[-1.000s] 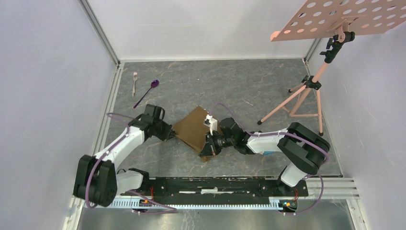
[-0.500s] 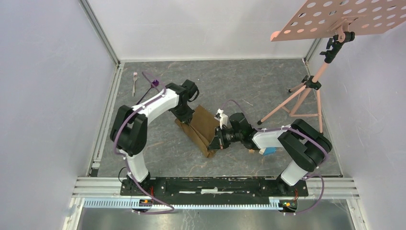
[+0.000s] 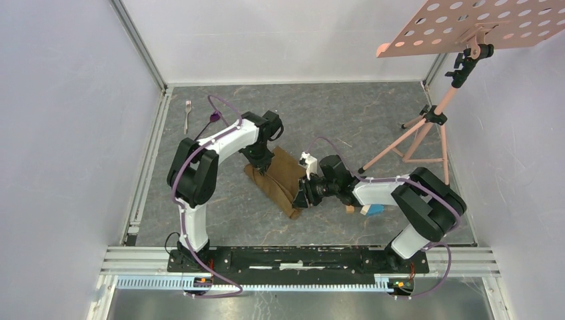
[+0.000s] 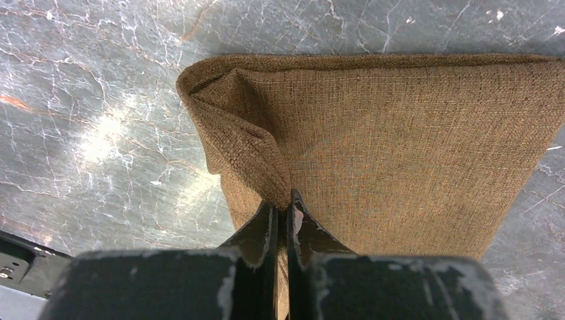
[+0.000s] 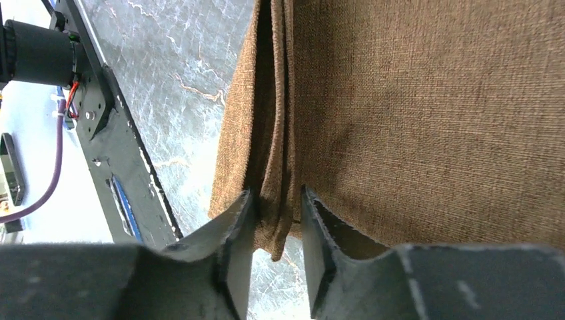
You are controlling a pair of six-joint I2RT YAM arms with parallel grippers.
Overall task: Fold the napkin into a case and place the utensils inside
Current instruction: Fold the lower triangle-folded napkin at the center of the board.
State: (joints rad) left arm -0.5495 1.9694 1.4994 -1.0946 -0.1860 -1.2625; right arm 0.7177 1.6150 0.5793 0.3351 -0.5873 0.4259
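Napkin (image 3: 280, 177) lies folded, left hand (image 4: 283, 203) pinching it, right hand (image 5: 274, 217) parted around it.

Coarse, matt woven cloth napkin (image 4: 413, 133); smooth, glossy, veined stone-look table (image 4: 100, 100).

Marble table (image 3: 373, 120), napkin (image 3: 281, 179), fork (image 3: 188, 112), spoon (image 3: 214, 117), blocks (image 3: 370, 210)

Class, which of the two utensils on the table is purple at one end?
The spoon: its bowl is purple, while the fork, further left in the top view, is plain silver.
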